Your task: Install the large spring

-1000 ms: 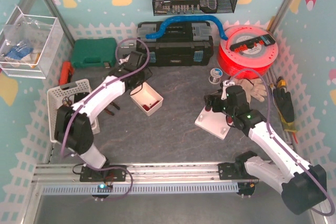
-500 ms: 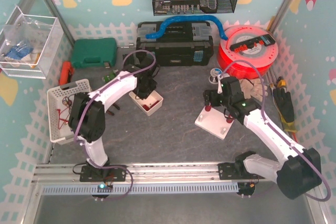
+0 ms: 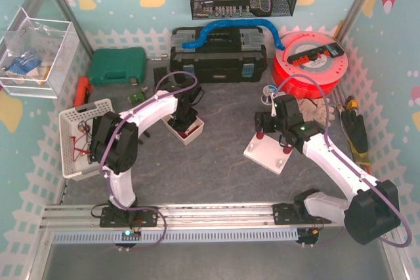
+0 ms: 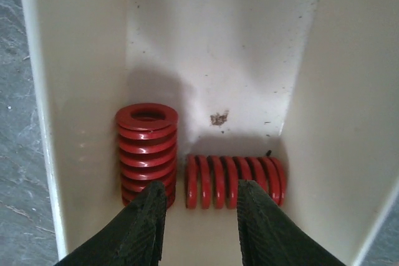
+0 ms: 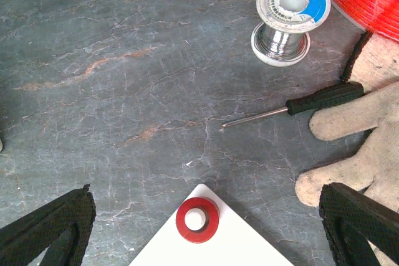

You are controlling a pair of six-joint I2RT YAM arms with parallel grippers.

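Observation:
Two red springs lie in a small white bin: one lies lengthwise at the left, one lies on its side at the right. My left gripper is open, its tips inside the bin just short of both springs. In the top view the left gripper is over the bin. My right gripper is open wide above the far corner of the white base plate. A red spring sits on that corner's white peg.
A solder spool, a small screwdriver and a work glove lie beyond the plate. A black toolbox, an orange filament reel, a green case and a white basket ring the work area.
My left arm has swung right and come down into the white bin. My right arm has moved back over the plate's far corner and then held still.

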